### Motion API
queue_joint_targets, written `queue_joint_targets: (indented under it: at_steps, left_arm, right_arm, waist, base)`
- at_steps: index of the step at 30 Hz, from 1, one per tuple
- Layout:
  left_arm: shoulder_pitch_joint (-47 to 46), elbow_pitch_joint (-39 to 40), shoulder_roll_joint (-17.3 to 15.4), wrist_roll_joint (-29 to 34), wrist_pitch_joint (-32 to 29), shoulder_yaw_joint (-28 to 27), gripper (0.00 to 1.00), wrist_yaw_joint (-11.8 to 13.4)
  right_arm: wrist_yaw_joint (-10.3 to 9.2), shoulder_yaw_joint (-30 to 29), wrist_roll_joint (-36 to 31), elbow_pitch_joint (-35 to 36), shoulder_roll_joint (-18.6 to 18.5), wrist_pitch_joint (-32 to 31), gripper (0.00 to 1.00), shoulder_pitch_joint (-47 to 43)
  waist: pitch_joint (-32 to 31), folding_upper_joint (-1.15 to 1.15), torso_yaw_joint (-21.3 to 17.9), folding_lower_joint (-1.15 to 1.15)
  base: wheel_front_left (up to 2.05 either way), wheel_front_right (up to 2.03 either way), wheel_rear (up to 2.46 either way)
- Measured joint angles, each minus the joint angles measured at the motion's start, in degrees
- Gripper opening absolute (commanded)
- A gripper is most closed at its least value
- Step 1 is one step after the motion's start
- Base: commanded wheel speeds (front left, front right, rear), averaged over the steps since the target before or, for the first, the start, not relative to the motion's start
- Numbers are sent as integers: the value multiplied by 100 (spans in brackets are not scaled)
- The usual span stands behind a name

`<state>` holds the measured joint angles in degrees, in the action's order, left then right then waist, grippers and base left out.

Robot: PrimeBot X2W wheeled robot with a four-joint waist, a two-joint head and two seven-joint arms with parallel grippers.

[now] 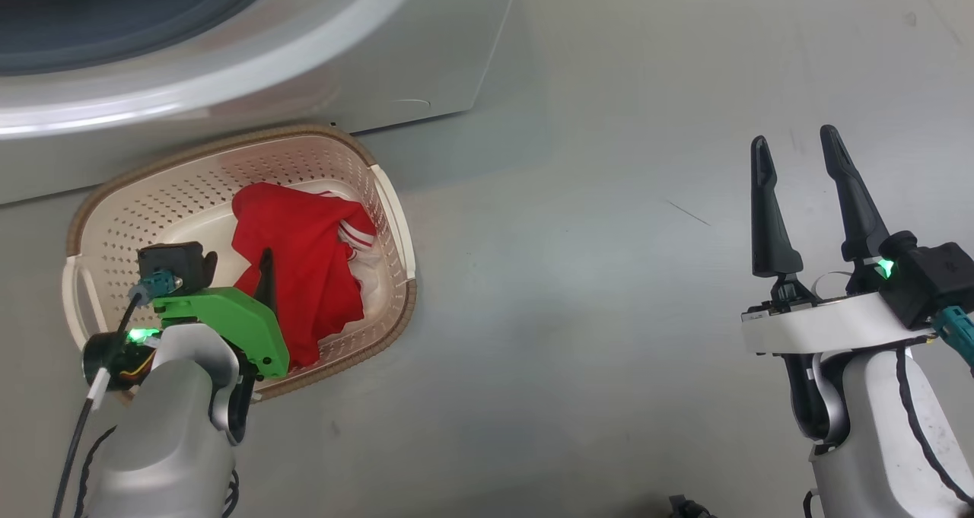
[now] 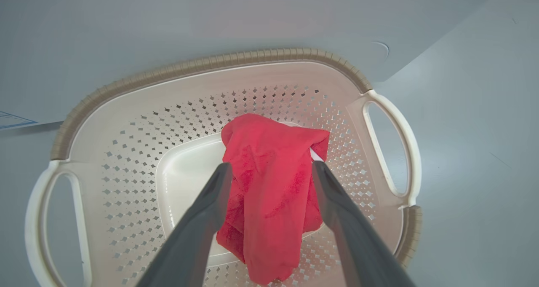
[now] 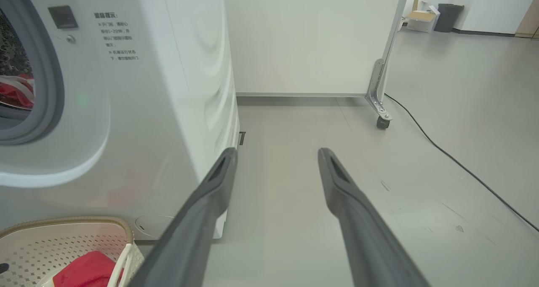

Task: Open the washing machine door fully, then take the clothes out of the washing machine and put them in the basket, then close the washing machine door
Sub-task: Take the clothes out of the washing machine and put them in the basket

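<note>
Down on the grey floor (image 1: pixel 609 274), the basket (image 1: pixel 228 141) stands just in front of the washing machine (image 1: pixel 426 61), its brown rim close against the white front panel. Some of the clothes (image 1: pixel 304 274) lie inside it as a crumpled red heap with white stripe trim, piled toward the basket's right side and leaving the perforated left half bare. The left gripper (image 2: pixel 271 165) hangs over the basket, pointing down into it. In the left wrist view its two dark fingers (image 2: pixel 202 219) stand spread wide, with the red fabric between them; it is open, and whether either finger touches the cloth cannot be told. A white side handle (image 2: pixel 404 143) of the basket shows to the right of the heap, and a small blue label (image 2: pixel 12 120) sits on the machine's lower corner. The right gripper (image 1: pixel 794 138) is well apart from the basket, over bare floor to the right, its jaws open with nothing between them. From the right wrist view the machine's round opening is seen at the far left, ringed by a grey gasket (image 3: pixel 54 89), and more red and white fabric (image 3: pixel 14 93) lies inside the drum. Beyond the machine a white panel on a caster (image 3: pixel 381 110) stands on the floor, with a black cable (image 3: pixel 463 169) trailing past it.
</note>
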<state>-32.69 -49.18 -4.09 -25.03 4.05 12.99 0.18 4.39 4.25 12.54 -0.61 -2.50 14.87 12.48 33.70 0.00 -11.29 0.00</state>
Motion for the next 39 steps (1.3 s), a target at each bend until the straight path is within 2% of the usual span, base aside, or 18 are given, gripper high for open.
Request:
queue_joint_targets:
  at_steps: [11, 23, 29, 39]
  left_arm:
    - [-14, 403, 85, 144, 1105, -8, 100, -49]
    - [83, 1151, 123, 341, 1106, -31, 100, -15]
    - [207, 2171, 133, 512, 1070, -276, 100, 112]
    - [1073, 2905, 135, 704, 1067, -363, 100, 257]
  right_arm:
    - [-1, -136, -131, -60, -1, 0, 100, -139]
    - [-53, -322, -256, -141, -33, 0, 100, -330]
    - [-98, -412, -325, -191, -107, 0, 100, -603]
    - [-100, -407, -416, -222, -102, 0, 100, -798]
  waist:
    - [-394, 0, 294, 0]
    - [-967, 0, 711, 0]
    - [-1314, 0, 906, 0]
    - [-1851, 0, 1092, 0]
  base:
    - [0, 0, 0]
    - [0, 0, 0]
    - [0, 0, 0]
    - [0, 0, 0]
